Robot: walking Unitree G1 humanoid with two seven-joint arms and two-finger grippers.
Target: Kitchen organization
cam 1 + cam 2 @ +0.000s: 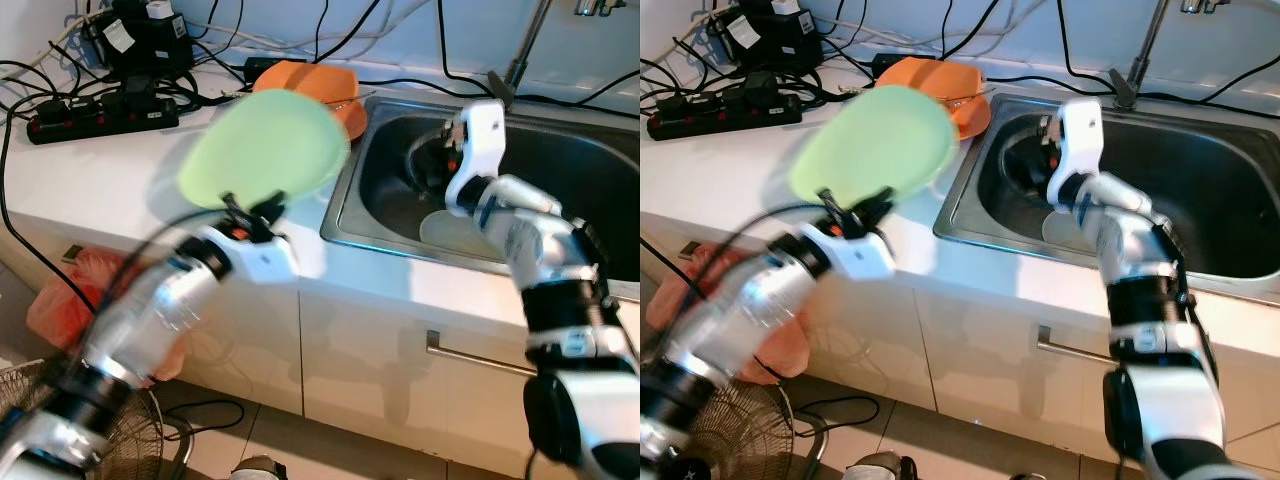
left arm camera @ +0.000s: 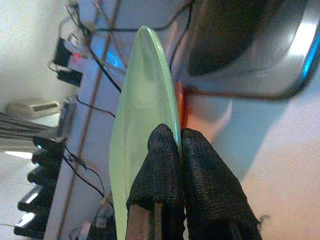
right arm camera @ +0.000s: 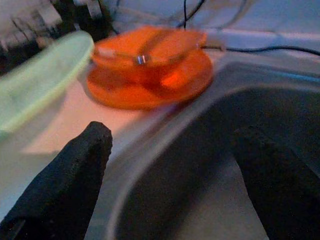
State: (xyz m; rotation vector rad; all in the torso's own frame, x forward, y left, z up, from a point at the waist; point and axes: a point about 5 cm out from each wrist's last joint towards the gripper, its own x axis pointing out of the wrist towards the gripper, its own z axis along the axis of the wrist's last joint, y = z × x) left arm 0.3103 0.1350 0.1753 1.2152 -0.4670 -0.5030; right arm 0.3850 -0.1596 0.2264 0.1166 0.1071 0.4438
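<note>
A pale green plate [image 1: 265, 148] is held up above the white counter, tilted, with my left gripper [image 1: 250, 210] shut on its near rim; the left wrist view shows both black fingers [image 2: 165, 165] pinched on the plate's edge [image 2: 145, 100]. Behind it, orange plates [image 1: 330, 90] with cutlery on top lie stacked beside the sink. My right gripper [image 1: 432, 160] hangs open over the steel sink [image 1: 560, 160], fingers spread wide in the right wrist view, holding nothing. A whitish plate [image 1: 455, 232] lies on the sink bottom below it.
A black power strip [image 1: 100, 115] and tangled cables [image 1: 150, 50] crowd the counter's back left. The tap's stem [image 1: 525, 45] rises behind the sink. An orange bag [image 1: 65, 300] hangs from a cabinet handle and a fan [image 1: 130, 440] stands on the floor below the counter's front edge.
</note>
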